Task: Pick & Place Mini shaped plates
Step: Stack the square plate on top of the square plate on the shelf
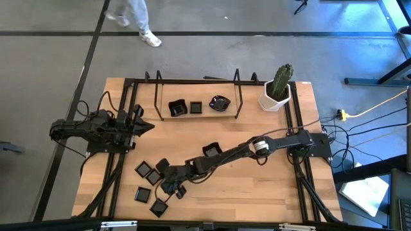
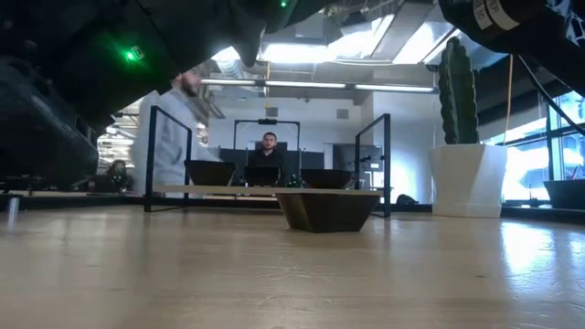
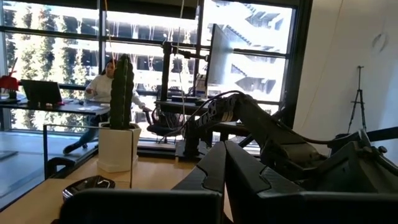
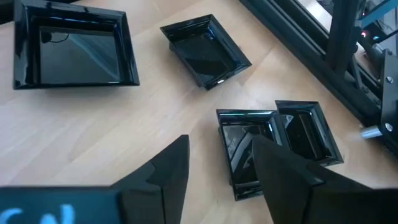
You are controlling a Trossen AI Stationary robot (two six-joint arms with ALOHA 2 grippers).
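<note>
Glossy black raised-rim square plates (image 4: 245,152)

Two dark six-joint arms, matte black housings, two-finger tools.

Left arm (image 1: 96,130), left side of high view: blocky black links with black cables trailing off its base. Right arm (image 1: 257,147), right of centre: slim black links, a white band with dark marks round one link (image 1: 259,145), black cable looped alongside. Right fingers (image 4: 171,168), bottom of the wrist view: black, angular, wedge-shaped, smooth faces. Left fingers (image 3: 217,168): same black wedges. Green indicator light (image 2: 133,55), upper left of low view.
</note>
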